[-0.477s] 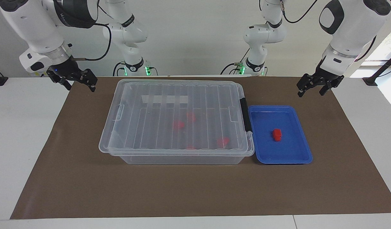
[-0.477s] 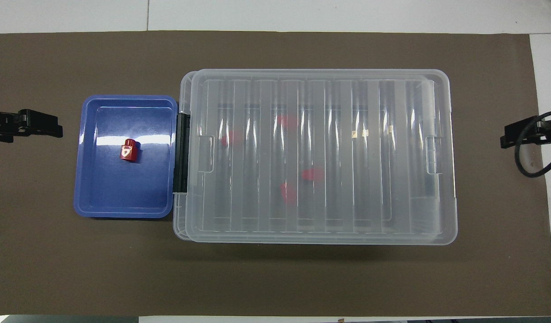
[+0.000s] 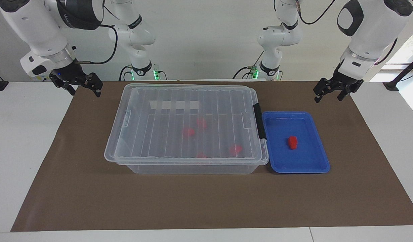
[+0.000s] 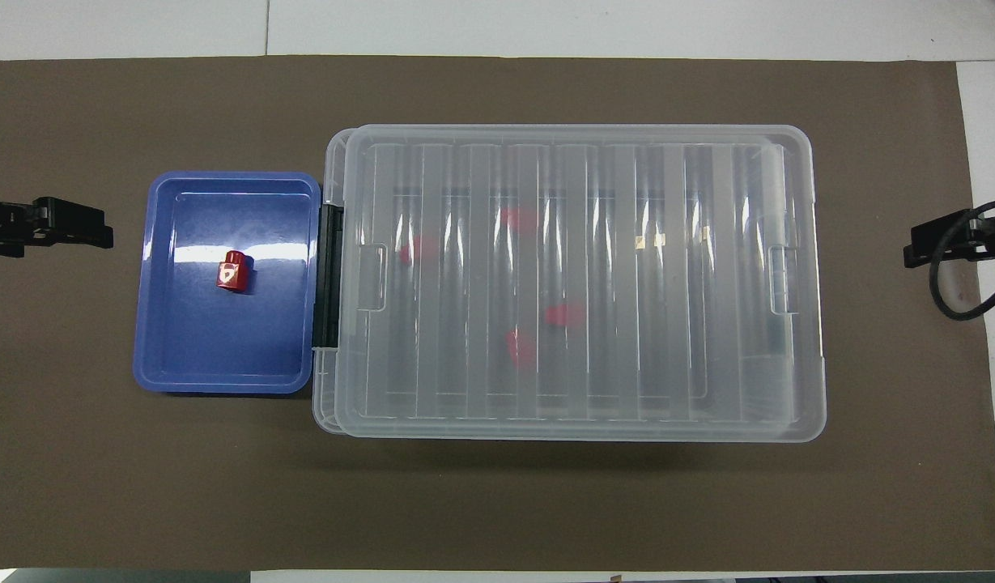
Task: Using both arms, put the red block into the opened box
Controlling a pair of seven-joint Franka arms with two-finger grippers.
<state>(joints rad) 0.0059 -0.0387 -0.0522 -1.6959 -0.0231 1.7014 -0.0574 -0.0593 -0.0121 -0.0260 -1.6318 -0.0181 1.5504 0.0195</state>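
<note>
The box (image 3: 189, 131) (image 4: 574, 279) is a large clear bin in the middle of the brown mat. Its ribbed lid lies shut on it, with a black latch (image 3: 259, 121) at the left arm's end. Several red blocks (image 3: 189, 131) show blurred through the lid. One small red block (image 3: 292, 142) (image 4: 231, 270) lies in the blue tray (image 3: 310, 164) (image 4: 181, 356) beside the latch; a white patch shows on its top from overhead. My left gripper (image 3: 328, 98) (image 4: 100, 235) hangs open over the mat's edge near the tray. My right gripper (image 3: 85, 93) (image 4: 916, 249) hangs open over the other end.
The brown mat (image 3: 206, 201) covers most of the white table. The green-lit bases (image 3: 144, 72) of my two white arms stand at the table's edge on the robots' side. A black cable (image 4: 954, 300) loops by the right gripper.
</note>
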